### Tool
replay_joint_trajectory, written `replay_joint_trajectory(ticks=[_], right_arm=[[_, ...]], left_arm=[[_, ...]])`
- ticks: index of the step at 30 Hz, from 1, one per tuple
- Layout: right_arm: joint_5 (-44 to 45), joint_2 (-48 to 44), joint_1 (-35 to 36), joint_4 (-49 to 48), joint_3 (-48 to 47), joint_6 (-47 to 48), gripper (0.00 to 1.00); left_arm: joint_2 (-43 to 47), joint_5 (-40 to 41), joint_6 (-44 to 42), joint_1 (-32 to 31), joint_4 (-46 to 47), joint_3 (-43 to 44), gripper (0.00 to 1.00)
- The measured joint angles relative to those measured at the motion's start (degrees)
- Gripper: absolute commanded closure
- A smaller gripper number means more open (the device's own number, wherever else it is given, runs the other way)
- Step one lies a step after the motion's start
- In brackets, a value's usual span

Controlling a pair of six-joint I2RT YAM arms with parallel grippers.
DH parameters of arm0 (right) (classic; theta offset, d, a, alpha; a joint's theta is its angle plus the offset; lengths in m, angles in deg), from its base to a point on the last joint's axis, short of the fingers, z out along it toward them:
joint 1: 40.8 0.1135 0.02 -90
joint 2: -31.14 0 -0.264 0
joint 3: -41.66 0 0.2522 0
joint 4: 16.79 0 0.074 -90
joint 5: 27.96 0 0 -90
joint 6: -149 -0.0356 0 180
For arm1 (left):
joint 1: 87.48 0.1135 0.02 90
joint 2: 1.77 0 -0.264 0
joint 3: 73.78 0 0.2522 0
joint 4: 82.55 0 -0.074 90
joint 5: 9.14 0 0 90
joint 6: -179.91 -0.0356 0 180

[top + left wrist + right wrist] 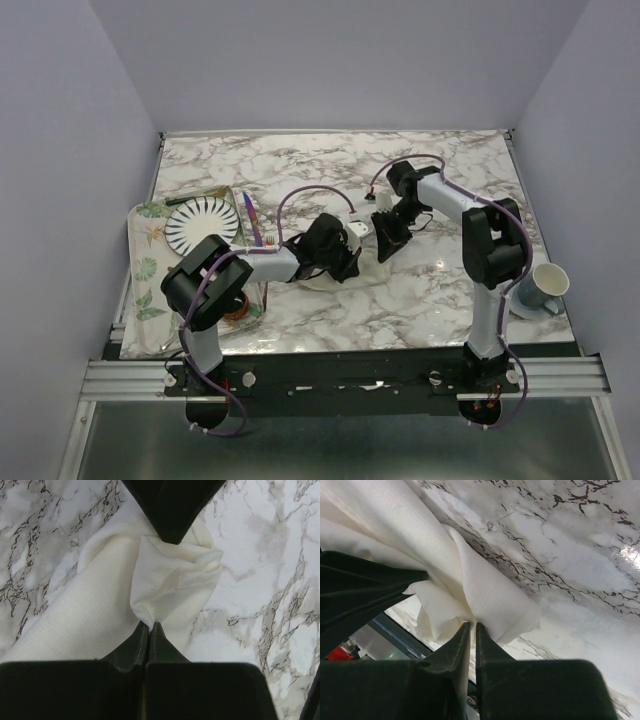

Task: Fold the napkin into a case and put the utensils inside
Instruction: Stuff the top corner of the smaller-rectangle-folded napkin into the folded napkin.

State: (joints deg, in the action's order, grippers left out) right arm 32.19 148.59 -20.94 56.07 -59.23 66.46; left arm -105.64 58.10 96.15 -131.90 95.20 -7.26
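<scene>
The cream napkin [95, 615] is bunched and partly lifted off the marble table between my two grippers. My left gripper [149, 626] is shut on one fold of it. My right gripper [473, 625] is shut on another fold close by. In the top view both grippers meet at the table's middle, left [347, 258] and right [385, 243], and hide most of the cloth. The purple-blue utensil [252, 220] lies on the table just right of the tray. A copper glint [241, 308] shows under my left arm; I cannot tell which utensil it is.
A leaf-patterned tray [148, 265] at the left holds a white plate with black stripes [200, 222]. A pale cup on a saucer [542, 286] stands at the right front edge. Grey walls close in the table at the back and sides.
</scene>
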Motion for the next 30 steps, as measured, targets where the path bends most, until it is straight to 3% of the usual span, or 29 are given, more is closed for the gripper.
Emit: replay_joint_trajectory(ticks=[17, 21, 30], right_arm=[[1.6, -1.6, 0.2, -2.3, -0.1, -1.4, 0.79], [3.3, -1.7, 2.2, -3.5, 2.6, -1.4, 0.69], [6.9, -1.7, 4.2, -5.6, 4.0, -2.5, 0.58]], left_arm=[[3.8, 6.6, -9.5, -4.6, 5.4, -6.0, 1.00], [3.8, 7.0, -10.0, -4.8, 5.6, -6.1, 1.00], [4.0, 7.6, -10.8, -5.4, 6.2, -6.6, 1.00]])
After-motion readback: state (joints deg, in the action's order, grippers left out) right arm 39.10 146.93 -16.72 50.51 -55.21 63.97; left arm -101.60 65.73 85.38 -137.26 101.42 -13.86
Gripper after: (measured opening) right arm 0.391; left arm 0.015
